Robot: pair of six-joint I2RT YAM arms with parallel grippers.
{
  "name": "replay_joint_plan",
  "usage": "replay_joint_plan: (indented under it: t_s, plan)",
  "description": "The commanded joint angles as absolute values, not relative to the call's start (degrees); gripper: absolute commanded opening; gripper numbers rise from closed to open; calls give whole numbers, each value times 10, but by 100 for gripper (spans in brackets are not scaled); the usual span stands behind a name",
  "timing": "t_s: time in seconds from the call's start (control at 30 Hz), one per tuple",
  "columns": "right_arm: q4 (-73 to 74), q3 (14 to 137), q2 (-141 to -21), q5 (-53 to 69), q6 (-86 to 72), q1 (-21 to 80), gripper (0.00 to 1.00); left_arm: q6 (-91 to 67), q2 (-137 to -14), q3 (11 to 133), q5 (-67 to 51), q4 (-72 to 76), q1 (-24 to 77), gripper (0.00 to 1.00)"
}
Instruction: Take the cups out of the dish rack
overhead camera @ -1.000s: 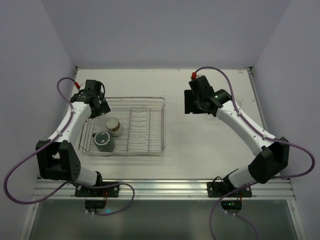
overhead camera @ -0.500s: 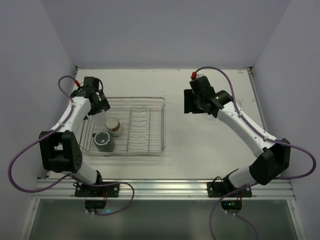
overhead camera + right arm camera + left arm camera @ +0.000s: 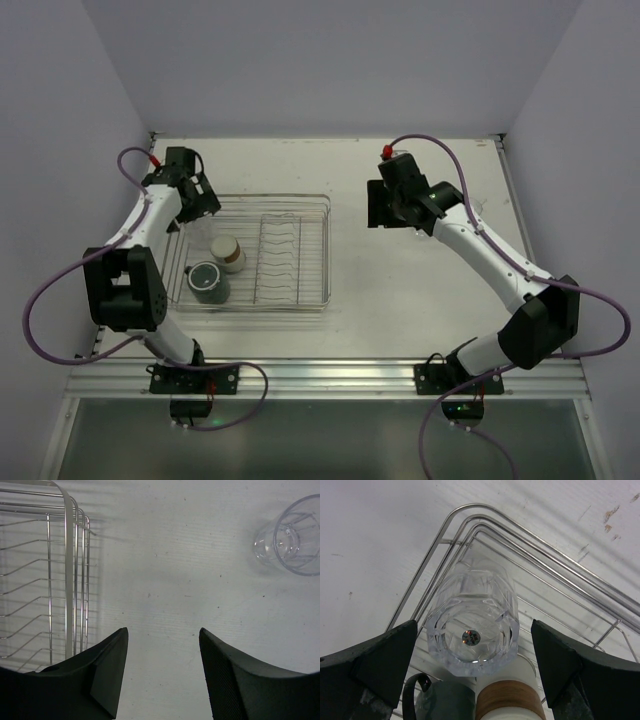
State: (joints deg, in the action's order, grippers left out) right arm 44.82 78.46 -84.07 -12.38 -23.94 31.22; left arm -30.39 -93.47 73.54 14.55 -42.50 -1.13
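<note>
1. Overhead, the dish rack [image 3: 290, 250] is pictured on the left half of the white tabletop [image 3: 420, 300].
2. The left end effector [image 3: 195, 203] is positioned over the rack's far left corner. Its fingers [image 3: 375, 665] are spread wide on either side of a clear tumbler [image 3: 472, 630], and no contact with the glass can be seen.
3. That tumbler is set inside the corner of the rack. The cream cup [image 3: 507, 700] with its brown band and the dark mug [image 3: 440, 702] are seen just beside it, also within the wires.
4. The right end effector [image 3: 162, 632] is shown partly open above bare tabletop just right of the rack, with nothing gripped.
5. A second clear tumbler [image 3: 292, 537] is seen on the tabletop outside the rack, well apart from it.
</note>
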Motion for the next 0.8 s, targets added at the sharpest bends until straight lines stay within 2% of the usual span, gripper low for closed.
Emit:
replay_joint_plan:
  t_s: [0.0,0.33,0.43,0.53,0.57,0.63,0.67,0.7,0.77]
  plan:
    - [430,782,-839,-120,-235,315,61,-295,-954,762,133,-406,-18,100]
    - [432,788,-840,-118,-236,316,61,-292,-954,746,131,-392,-19,93]
    - [430,785,-843,-116,-236,315,61,-290,-960,750,129,-388,-21,86]
    - [432,782,-839,-118,-236,315,61,-287,-968,752,124,-388,-23,69]
    - [432,782,-838,-120,-236,315,61,-287,-968,752,123,-386,-22,55]
    - [432,784,-836,-122,-236,315,61,-283,-965,753,121,-386,-23,37]
    - [434,787,-836,-123,-236,315,61,-283,-963,753,120,-388,-22,6]
    - [435,790,-837,-122,-237,315,61,-283,-956,756,125,-392,-22,0]
    - [439,799,-838,-120,-240,315,61,-281,-944,758,126,-397,-21,0]
